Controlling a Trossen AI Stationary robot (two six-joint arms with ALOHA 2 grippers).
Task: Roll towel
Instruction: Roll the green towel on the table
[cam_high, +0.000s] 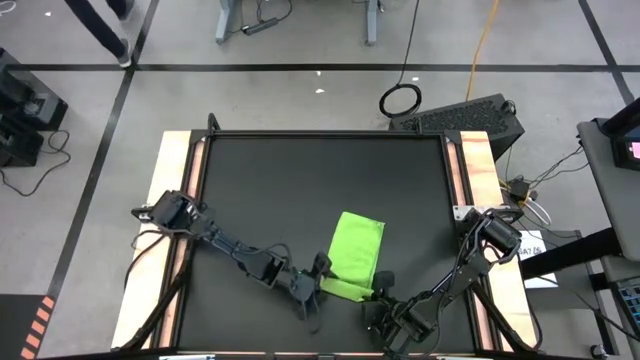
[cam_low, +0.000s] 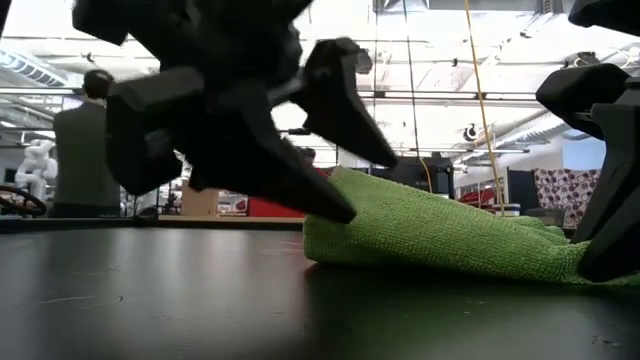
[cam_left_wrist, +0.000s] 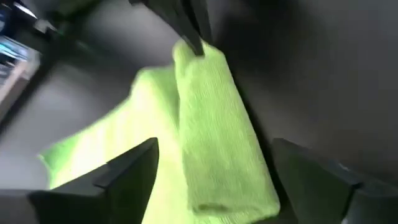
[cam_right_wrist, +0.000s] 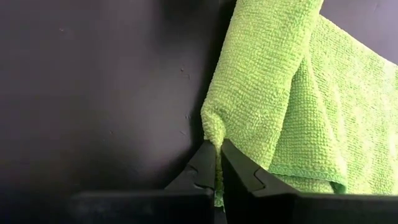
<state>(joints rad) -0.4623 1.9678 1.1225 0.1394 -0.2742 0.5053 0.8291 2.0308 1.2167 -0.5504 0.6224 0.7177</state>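
A: Lower left of the overhead frame first?

B: Left gripper (cam_high: 322, 270) there, low in the frame just left of centre, at the near left corner of the towel (cam_high: 355, 256). Fingers spread wide in its own wrist view, one dark finger (cam_left_wrist: 127, 167) at lower left, the other at lower right, with the folded green edge lying between them and not pinched. Touching the cloth or just clear of it: cannot tell.

A: And further right?

B: Right gripper (cam_high: 381, 292) at lower centre-right, on the towel's near right corner. Fingers (cam_right_wrist: 236, 165) pressed together in its wrist view, with a pinch of green fabric clamped between the tips. Cloth gathered into a small ridge right at the pinch.

A: Position of the towel itself?

B: Lower centre of the overhead frame, on the black table (cam_high: 280, 190), long and narrow, running from upper right toward lower left. Near end folded over on itself, making a thicker double layer; far end flat. From table height, a low green wedge (cam_low: 440, 235) right of centre, thickest at its left end.

A: Surface and surroundings?

B: Matte black top with pale wooden side rails (cam_high: 178, 170) at left and right. Beyond the top edge, grey floor with dark tape lines, a coiled black cable (cam_high: 400, 99), a yellow cord (cam_high: 487, 35). At table height, a bright hall behind, and a person (cam_low: 85, 150) standing at far left.
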